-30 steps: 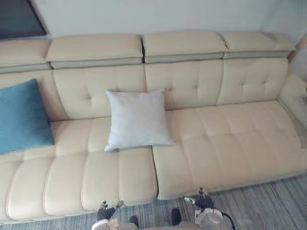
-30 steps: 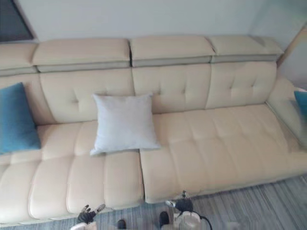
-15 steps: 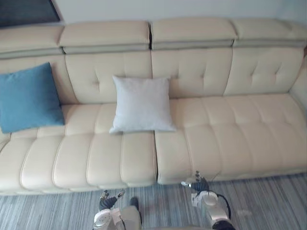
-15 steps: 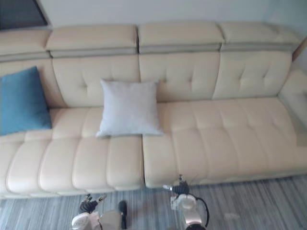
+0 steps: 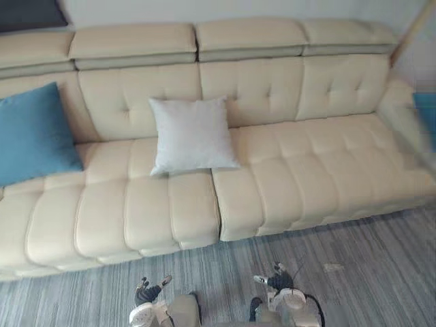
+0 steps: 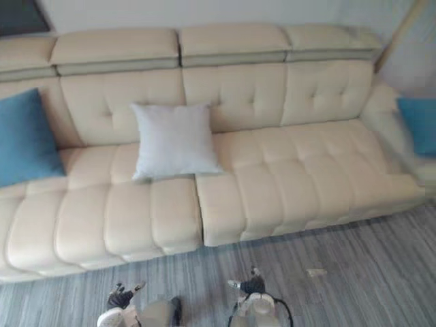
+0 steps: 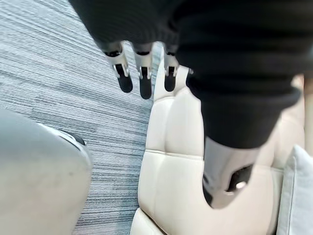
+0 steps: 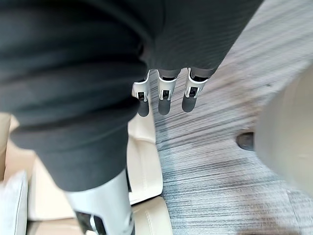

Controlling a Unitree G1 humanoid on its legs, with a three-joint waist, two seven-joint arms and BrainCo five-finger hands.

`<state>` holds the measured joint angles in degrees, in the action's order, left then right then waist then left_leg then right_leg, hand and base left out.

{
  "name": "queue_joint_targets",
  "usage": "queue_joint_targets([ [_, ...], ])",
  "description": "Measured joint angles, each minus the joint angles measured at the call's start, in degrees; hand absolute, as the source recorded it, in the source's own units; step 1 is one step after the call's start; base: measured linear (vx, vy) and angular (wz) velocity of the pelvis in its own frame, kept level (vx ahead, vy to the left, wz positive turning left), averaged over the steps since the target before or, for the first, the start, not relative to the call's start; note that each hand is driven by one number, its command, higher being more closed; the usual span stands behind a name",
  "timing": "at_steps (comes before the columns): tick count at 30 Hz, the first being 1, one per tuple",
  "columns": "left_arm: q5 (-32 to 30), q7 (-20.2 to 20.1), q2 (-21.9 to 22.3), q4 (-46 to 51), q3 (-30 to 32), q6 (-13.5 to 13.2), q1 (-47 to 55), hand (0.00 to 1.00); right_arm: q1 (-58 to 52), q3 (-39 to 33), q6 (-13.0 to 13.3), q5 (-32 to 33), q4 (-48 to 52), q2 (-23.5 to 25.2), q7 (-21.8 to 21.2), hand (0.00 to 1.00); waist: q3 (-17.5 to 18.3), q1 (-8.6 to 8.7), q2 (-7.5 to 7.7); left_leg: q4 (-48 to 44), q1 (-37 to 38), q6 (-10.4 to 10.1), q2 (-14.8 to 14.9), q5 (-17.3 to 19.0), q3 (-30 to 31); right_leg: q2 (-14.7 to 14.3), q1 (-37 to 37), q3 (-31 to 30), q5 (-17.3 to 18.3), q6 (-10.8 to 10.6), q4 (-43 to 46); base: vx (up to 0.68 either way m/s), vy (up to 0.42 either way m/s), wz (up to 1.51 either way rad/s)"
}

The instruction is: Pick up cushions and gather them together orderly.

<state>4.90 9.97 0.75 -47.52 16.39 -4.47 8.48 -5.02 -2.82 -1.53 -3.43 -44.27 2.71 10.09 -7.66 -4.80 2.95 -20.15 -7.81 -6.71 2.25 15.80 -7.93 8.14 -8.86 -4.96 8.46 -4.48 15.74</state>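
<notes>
View has shifted, cushions haven't; white cushion [image 5: 192, 134] centre on sofa [image 5: 306, 184], blue cushion [image 5: 34, 133] left edge, second blue cushion [image 6: 417, 122] now at right edge; left hand [image 5: 146, 293] and right hand [image 5: 278, 281] bottom centre, fingers relaxed, empty; we've picked nothing yet.

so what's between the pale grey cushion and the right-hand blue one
Only bare cream sofa seat between the grey cushion and that blue cushion, in the right eye view.

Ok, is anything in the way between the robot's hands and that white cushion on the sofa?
Nothing visible does. The left hand and right hand are low over the grey floor in front of the sofa; only its bare seat lies between them and the white cushion leaning on its back.
</notes>
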Motion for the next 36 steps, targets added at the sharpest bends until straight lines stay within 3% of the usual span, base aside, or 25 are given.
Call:
queue_joint_targets([
  [2, -0.4, -0.1, 0.0, -0.6, 0.0, 0.0, 0.0, 0.0, -0.1, -1.1, 0.1, 0.7, -1.3, 0.1, 0.0, 0.0, 0.8, 0.61, 0.2, -0.2, 0.4, 0.1, 0.0, 0.8, -1.2, -0.6, -0.1, -1.8, -1.4, -1.4, -1.1, 0.08, 0.074, -0.43],
  [5, -0.4, -0.2, 0.4, -2.8, 0.2, 0.2, -1.0, 0.0, 0.3, -1.6, 0.1, 1.2, -2.4, 0.0, 0.0, 0.0, 1.0, 0.7, -1.1, -0.6, 1.8, 0.3, 1.4, 2.0, -4.2, -3.4, -0.7, -5.3, -3.8, -0.9, -2.3, 0.12, 0.044, -1.04],
  [7, -1.4, -0.3, 1.0, -3.8, 0.6, 0.4, -1.2, 0.0, 2.3, -1.6, 0.1, 1.2, -4.0, 0.0, 0.0, 0.0, 1.7, 0.4, -2.58, -1.0, 2.1, 4.5, 3.8, 0.7, -7.6, -6.5, -2.9, -4.2, -7.8, 1.6, -3.8, 0.12, 0.02, -1.98],
  [8, -1.9, -0.4, 1.2, -3.8, 0.5, 0.6, -1.2, 0.0, 3.8, -1.7, 0.0, 1.2, -4.5, 0.0, -0.1, 0.0, 1.7, 0.02, -3.84, -0.9, 2.4, 5.2, 6.3, 0.2, -11.3, -7.0, -3.8, 1.4, -9.4, 3.9, -5.0, 0.1, -0.038, -1.89],
  [11, -2.5, -0.7, 1.0, -4.0, -0.1, 1.1, -1.4, 0.0, 4.1, -4.0, 0.2, 1.1, -6.3, -0.9, -0.2, 0.0, 1.9, 0.5, -4.03, -0.4, 5.6, 5.2, 7.1, 0.2, -18.7, -3.6, -3.6, 28.1, -5.4, 8.7, -3.2, 0.12, -0.051, -1.5],
  [12, -2.5, -1.1, 1.0, -4.5, -0.4, 1.1, -1.8, 0.0, 5.0, -4.7, 0.2, 1.1, -7.3, -2.1, -0.2, 0.0, 1.9, 0.51, -4.52, 0.8, 7.2, 5.1, 7.1, 0.2, -18.8, -3.6, -3.0, 31.2, -5.3, 8.7, -3.2, 0.19, -0.125, -1.24],
  [15, -2.6, -1.7, 0.7, -6.1, -2.9, 1.2, -2.7, 0.0, 5.0, -7.5, 0.3, 1.2, -11.3, -4.4, -0.3, 0.0, 1.4, 1.33, -6.02, 4.1, 11.1, 3.8, 6.2, -0.6, -17.5, -5.4, -1.8, 28.5, -4.2, 8.9, -3.0, 0.18, -0.128, -0.77],
  [18, -2.7, -2.6, 0.1, -6.4, -2.7, 1.5, -3.4, 0.0, 3.6, -8.9, 0.3, 1.2, -11.5, -5.0, -0.1, 0.0, 0.7, 1.85, -5.03, -4.6, 9.5, 2.7, 8.0, -1.5, -13.6, -6.0, -0.2, 27.3, -1.2, 9.0, -1.2, 0.14, -0.143, -0.2],
  [19, -2.9, -2.6, -0.1, -6.2, -2.3, 1.5, -3.6, 0.0, 2.8, -8.9, 0.3, 1.3, -11.4, -5.0, 0.0, 0.0, 0.3, 2.11, -4.57, -10.5, 7.7, 3.4, 9.0, -1.9, -12.5, -6.4, 0.8, 26.8, -0.4, 9.3, -1.1, 0.11, -0.154, -0.14],
  [20, -3.4, -2.6, -0.1, -5.9, -1.1, 1.7, -3.7, 0.0, 2.6, -8.6, 0.1, 2.0, -10.6, -4.8, 0.1, 0.0, -0.4, 1.52, -4.08, -22.2, 3.2, 8.1, 10.8, -4.5, -9.3, -7.3, 2.6, 25.6, 0.8, 9.9, -1.2, 0.11, -0.111, -0.44],
  [21, -3.6, -2.6, 0.0, -4.8, 0.1, 1.8, -3.2, 0.0, 2.9, -8.3, 0.0, 2.5, -10.4, -4.5, 0.2, 0.0, -1.0, 0.78, -3.54, -29.7, -1.0, 8.2, 10.7, -3.2, -5.0, -8.2, 3.5, 23.5, 2.1, 11.2, -0.9, 0.13, -0.074, -0.72],
  [23, -3.5, -2.6, 0.0, -3.2, 0.0, 1.8, -3.2, 0.0, 3.9, -8.3, 0.0, 3.6, -10.3, -3.7, 0.8, 0.0, -1.1, -0.78, -3.56, -32.3, -5.6, 6.6, 7.6, 1.0, 0.1, -9.6, 4.1, 19.9, 2.7, 12.0, -0.9, 0.14, 0.001, -1.11],
  [25, -3.5, -2.6, 0.4, -1.6, -0.6, 1.7, -3.1, 0.0, 4.6, -8.2, 0.0, 3.9, -10.0, -2.7, 1.2, 0.0, -1.2, -2.32, -3.41, -25.9, -9.9, 5.2, 1.9, 3.1, 5.6, -10.9, 5.0, 14.6, 2.7, 12.2, -2.0, 0.17, 0.023, -1.35],
  [27, -3.5, -2.5, 1.3, -0.7, -0.5, 1.4, -3.1, 0.0, 4.7, -7.6, -0.2, 4.6, -8.3, -2.0, 1.4, 0.0, -1.4, -3.8, -3.67, -18.4, -12.6, 4.8, -3.4, 2.9, 12.1, -11.9, 5.9, 9.0, 2.7, 12.3, -3.0, 0.23, 0.078, -1.5],
  [28, -3.5, -2.5, 1.7, 0.0, -0.5, 1.3, -3.1, 0.0, 5.2, -7.7, -0.1, 4.5, -8.3, -1.7, 1.4, 0.0, -1.4, -4.99, -3.64, -13.6, -12.9, 3.9, -5.2, 2.0, 16.1, -12.5, 5.8, 6.0, 2.9, 11.9, -3.0, 0.31, 0.137, -1.76],
  [29, -3.4, -2.5, 1.9, 0.1, -0.6, 1.2, -2.9, 0.0, 5.4, -7.7, -0.1, 4.5, -8.2, -1.5, 1.6, 0.0, -1.2, -5.5, -3.87, -9.8, -12.6, 4.6, -5.6, 1.0, 18.4, -13.3, 6.0, 3.9, 3.3, 11.2, -2.9, 0.27, 0.141, -1.86],
  [30, -2.9, -2.5, 1.8, 0.3, -0.5, 1.1, -2.2, 0.0, 5.2, -7.7, -0.1, 4.5, -8.2, -1.0, 1.6, 0.0, -1.0, -5.91, -4.32, -8.2, -11.6, 5.3, -4.6, -2.0, 19.1, -14.9, 6.6, 0.6, 4.4, 10.2, -1.7, 0.35, 0.189, -1.78],
  [31, -2.3, -2.5, 1.1, 0.3, -0.4, 1.1, -1.8, 0.0, 4.9, -7.2, -0.2, 4.5, -8.1, 0.1, 1.6, 0.0, -0.3, -6.56, -3.59, -8.5, -10.1, 6.2, -4.3, -3.7, 16.8, -15.0, 6.8, -2.3, 6.4, 8.8, 0.3, 0.41, 0.184, -1.58],
  [32, -2.4, -2.5, 0.1, 0.1, -0.5, 1.1, -1.8, 0.0, 3.6, -6.4, -0.2, 4.5, -7.9, 0.8, 1.5, 0.0, 0.5, -6.49, -1.71, -8.0, -9.2, 6.6, -4.2, -2.7, 14.5, -14.3, 6.5, -3.7, 7.8, 6.7, 2.2, 0.54, 0.195, -1.32],
  [33, -2.4, -2.5, -0.9, 0.0, -0.4, 1.1, -1.6, 0.0, 2.5, -5.0, -0.2, 4.3, -7.8, 0.8, 1.3, 0.0, 1.3, -6.67, 0.03, -7.1, -8.0, 7.2, -4.3, -2.0, 11.5, -12.6, 5.1, -3.7, 9.5, 2.8, 6.7, 0.45, 0.138, -1.02],
  [34, -2.4, -2.5, -1.2, -0.2, -0.4, 1.2, -1.7, 0.0, 2.2, -5.1, -0.2, 4.3, -7.8, 0.9, 1.4, 0.0, 1.4, -6.7, 0.67, -6.9, -6.7, 7.8, -4.3, -1.5, 10.1, -11.7, 4.1, -2.9, 10.0, 0.2, 10.2, 0.41, 0.15, -1.07],
  [35, -2.4, -2.3, -1.4, -0.4, -0.6, 1.5, -1.9, 0.0, 1.8, -5.9, -0.2, 3.9, -7.8, 1.2, 1.4, 0.0, 1.3, -6.64, 0.9, -6.2, -3.6, 8.6, -4.3, -0.4, 8.8, -10.1, 2.3, 0.4, 9.5, -4.1, 16.8, 0.37, 0.157, -0.87],
  [36, -2.4, -2.3, -1.5, -0.7, -0.9, 1.9, -2.0, 0.0, 1.4, -6.0, -0.2, 3.4, -7.8, 1.1, 1.4, 0.0, 1.1, -6.63, 0.48, -4.9, -0.3, 9.1, -4.3, 0.3, 8.2, -8.0, 0.7, 4.9, 9.2, -4.4, 23.4, 0.37, 0.146, -0.73],
])
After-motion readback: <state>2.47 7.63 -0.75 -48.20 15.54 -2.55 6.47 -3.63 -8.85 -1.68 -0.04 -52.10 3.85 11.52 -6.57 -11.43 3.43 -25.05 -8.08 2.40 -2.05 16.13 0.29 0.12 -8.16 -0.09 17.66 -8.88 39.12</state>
